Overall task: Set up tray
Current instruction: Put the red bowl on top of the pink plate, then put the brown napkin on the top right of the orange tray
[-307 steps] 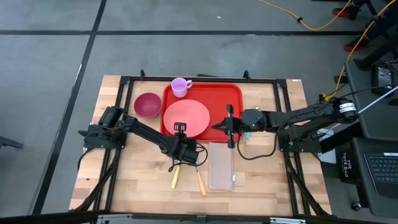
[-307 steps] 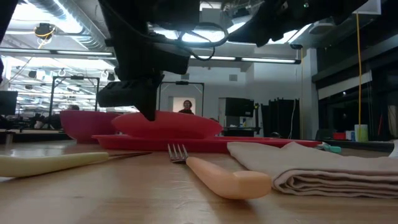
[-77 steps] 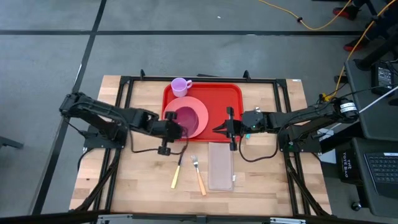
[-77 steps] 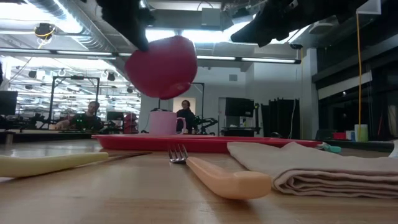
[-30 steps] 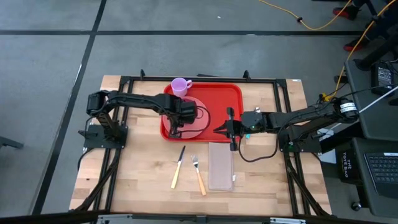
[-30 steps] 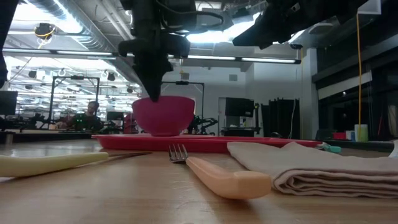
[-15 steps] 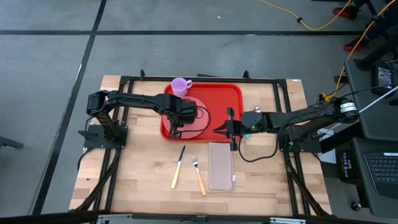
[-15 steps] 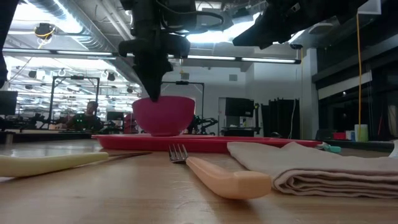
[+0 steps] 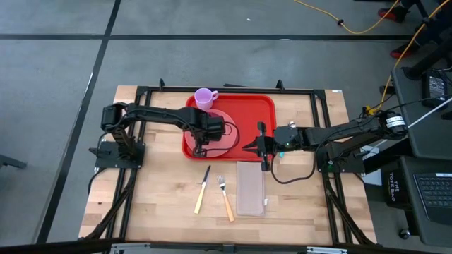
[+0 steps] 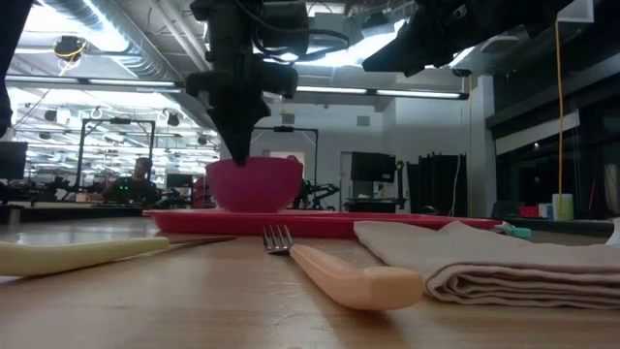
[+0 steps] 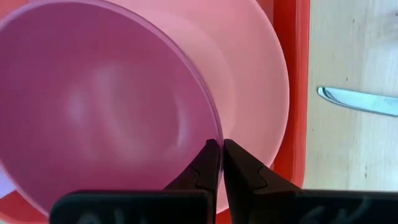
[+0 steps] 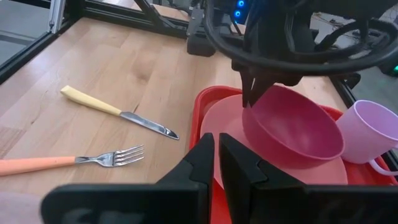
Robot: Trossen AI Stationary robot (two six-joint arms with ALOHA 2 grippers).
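Observation:
The red tray (image 9: 247, 113) lies at the table's far middle. On it lie a pink plate (image 9: 224, 141) and a purple cup (image 9: 205, 97). A magenta bowl (image 12: 292, 127) sits on the plate (image 12: 227, 134). In the low view the bowl (image 10: 257, 184) stands behind the tray's rim (image 10: 291, 221). My left gripper (image 9: 200, 141) points down over the plate and is shut on the bowl. My right gripper (image 9: 245, 147) is shut and empty, in the air over the tray's near right part. My left gripper pinches the bowl's rim (image 11: 213, 127) on its near side, one finger inside the bowl and one outside. The fingers (image 12: 252, 96) come from above, pointing down. The bowl's base is on the pink plate (image 11: 261, 93), and the bowl looks slightly tilted.
On the bare wood in front of the tray lie a knife (image 9: 203, 189) with a yellow handle, a fork (image 9: 224, 197) with an orange handle and a folded pale napkin (image 9: 251, 187). A black frame (image 9: 141, 95) runs round the table.
My left gripper has lifted the bowl onto the plate. My right arm has kept still.

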